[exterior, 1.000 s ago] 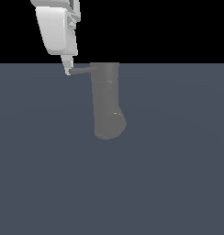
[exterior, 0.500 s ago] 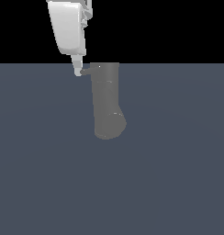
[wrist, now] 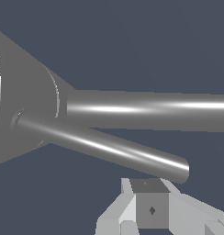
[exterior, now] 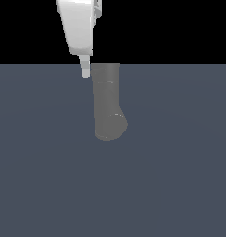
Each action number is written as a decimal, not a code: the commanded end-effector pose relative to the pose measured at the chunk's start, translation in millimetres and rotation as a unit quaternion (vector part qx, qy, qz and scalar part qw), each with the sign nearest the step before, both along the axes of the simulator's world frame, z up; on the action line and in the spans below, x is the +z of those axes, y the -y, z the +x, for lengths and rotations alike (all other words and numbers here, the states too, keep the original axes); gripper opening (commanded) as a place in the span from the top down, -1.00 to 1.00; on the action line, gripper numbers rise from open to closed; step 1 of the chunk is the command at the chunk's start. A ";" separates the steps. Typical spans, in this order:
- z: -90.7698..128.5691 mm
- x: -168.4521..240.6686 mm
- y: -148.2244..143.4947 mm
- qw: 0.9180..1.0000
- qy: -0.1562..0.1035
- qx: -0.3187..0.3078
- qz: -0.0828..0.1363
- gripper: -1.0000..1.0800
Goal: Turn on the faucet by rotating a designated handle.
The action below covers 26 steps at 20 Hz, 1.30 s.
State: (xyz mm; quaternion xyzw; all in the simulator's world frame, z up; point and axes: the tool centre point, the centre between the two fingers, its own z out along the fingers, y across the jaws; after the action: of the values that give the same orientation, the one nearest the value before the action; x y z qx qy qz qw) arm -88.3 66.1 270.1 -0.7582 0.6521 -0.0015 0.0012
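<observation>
The white pincer [exterior: 85,71] hangs by the top of the grey faucet [exterior: 107,102], on the exterior view's left. Wrist view shows the thin handle [wrist: 104,147] jutting from the faucet body, just beside a fingertip [wrist: 150,209]. Can't tell its opening.

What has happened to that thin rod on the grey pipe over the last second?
The gripper moved toward the exterior view's right, pushing the handle round. A second ago the rod stuck out to the exterior view's left; now that view no longer shows it, and the fingertip sits right beside the faucet. Nothing was gripped. The faucet body stayed put.
</observation>
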 end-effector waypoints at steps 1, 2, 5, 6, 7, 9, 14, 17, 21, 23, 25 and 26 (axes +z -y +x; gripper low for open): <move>2.5 0.1 19.7 1.000 0.000 -0.008 0.000 1.00; 3.4 0.2 26.0 1.000 0.000 -0.008 0.000 1.00; 6.2 0.2 44.4 1.000 -0.001 -0.010 0.000 1.00; 7.0 0.3 50.4 1.000 -0.001 -0.010 0.000 1.00; 7.9 0.3 56.3 1.000 -0.001 -0.011 0.000 1.00; 9.6 0.3 68.0 1.000 -0.001 -0.012 0.000 1.00; 13.7 0.4 95.6 1.000 -0.002 -0.014 0.000 1.00; 15.9 0.5 111.0 1.000 -0.002 -0.016 0.000 1.00; 19.0 0.1 83.9 1.000 -0.003 0.009 0.001 1.00; 23.1 0.1 88.0 1.000 -0.003 0.008 0.001 1.00; 27.2 0.1 92.0 1.000 -0.003 0.006 0.001 1.00; 29.2 0.1 94.0 1.000 -0.002 0.006 0.001 1.00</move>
State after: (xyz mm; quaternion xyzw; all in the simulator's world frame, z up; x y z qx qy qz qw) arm -65.5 -13.6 270.3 -0.7692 0.6390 0.0042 -0.0016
